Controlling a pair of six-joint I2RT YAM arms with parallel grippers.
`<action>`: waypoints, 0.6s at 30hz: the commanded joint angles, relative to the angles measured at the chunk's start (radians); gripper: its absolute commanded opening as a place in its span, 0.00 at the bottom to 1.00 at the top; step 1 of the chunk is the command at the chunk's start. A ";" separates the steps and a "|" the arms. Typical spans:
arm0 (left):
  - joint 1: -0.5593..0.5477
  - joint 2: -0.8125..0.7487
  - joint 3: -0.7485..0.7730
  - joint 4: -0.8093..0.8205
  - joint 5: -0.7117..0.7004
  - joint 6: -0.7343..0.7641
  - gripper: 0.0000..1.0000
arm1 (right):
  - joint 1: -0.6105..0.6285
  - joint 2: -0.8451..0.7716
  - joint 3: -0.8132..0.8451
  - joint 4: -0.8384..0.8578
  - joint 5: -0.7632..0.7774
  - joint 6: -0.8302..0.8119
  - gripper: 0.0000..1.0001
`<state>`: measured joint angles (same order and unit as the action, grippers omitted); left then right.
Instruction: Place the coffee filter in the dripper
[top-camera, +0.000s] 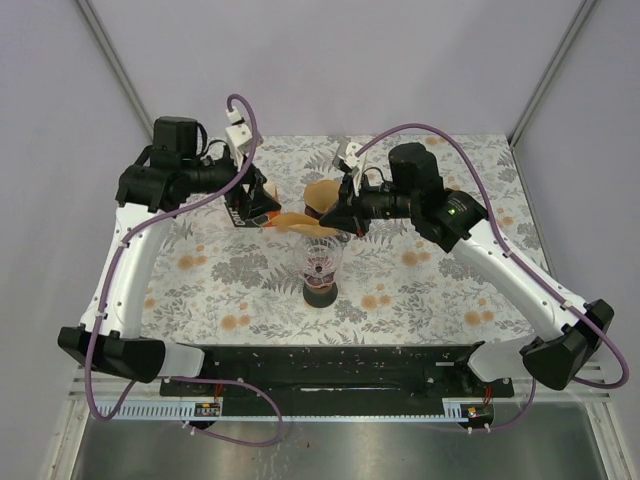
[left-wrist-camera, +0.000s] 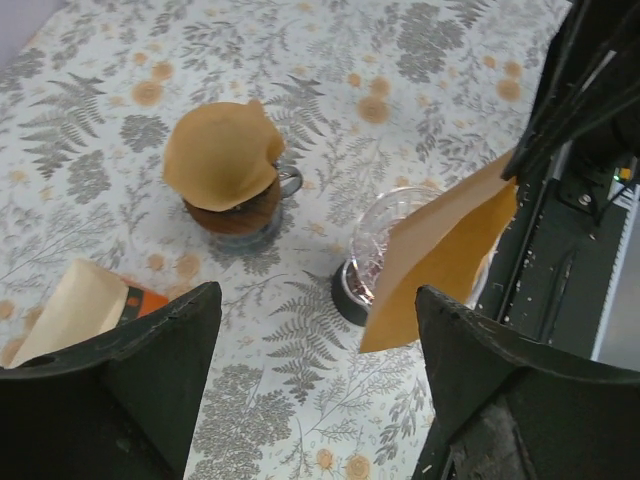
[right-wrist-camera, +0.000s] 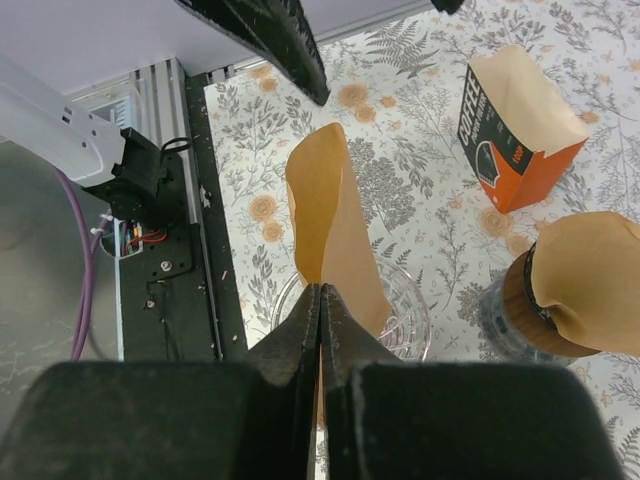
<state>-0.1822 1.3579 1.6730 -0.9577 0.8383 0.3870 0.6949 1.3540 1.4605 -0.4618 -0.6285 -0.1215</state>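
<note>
Coffee filter, brown paper, pinched by one edge in right claw, fingers pressed together on the sheet. Held above the bench, folded flat and tilted, directly over the dripper. From the left wrist view, lower part of the filter overlapping the glass rim of the dripper; contact between paper and glass impossible to tell. Not yet seated inside.

Dripper: clear glass on a dark base, upright near the middle of the floral bench, nothing visible inside.

Left claw: fingers wide apart, nothing between them, hovering to the left of the dripper and just above an orange filter box. Box open at the top, pale paper sticking out, standing left of and a little beyond the dripper.

Farther back, just behind the dripper: a brown cup with a handle, a second brown filter draped over its mouth like a cap. Cup apart from both the box and the dripper.

From above, both claws close together over the middle of the bench, right claw on the filter, left claw just to its left.
</note>
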 joint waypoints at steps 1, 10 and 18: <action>-0.055 0.006 -0.001 -0.064 0.035 0.104 0.78 | -0.008 0.007 0.027 0.002 -0.060 0.010 0.00; -0.180 0.038 -0.012 -0.116 -0.071 0.165 0.52 | -0.011 0.010 0.017 0.005 -0.089 0.008 0.00; -0.240 0.046 -0.033 -0.131 -0.064 0.145 0.05 | -0.020 0.022 0.003 0.006 -0.071 0.005 0.00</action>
<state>-0.4015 1.4052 1.6508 -1.0874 0.7784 0.5259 0.6907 1.3705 1.4601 -0.4618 -0.6994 -0.1223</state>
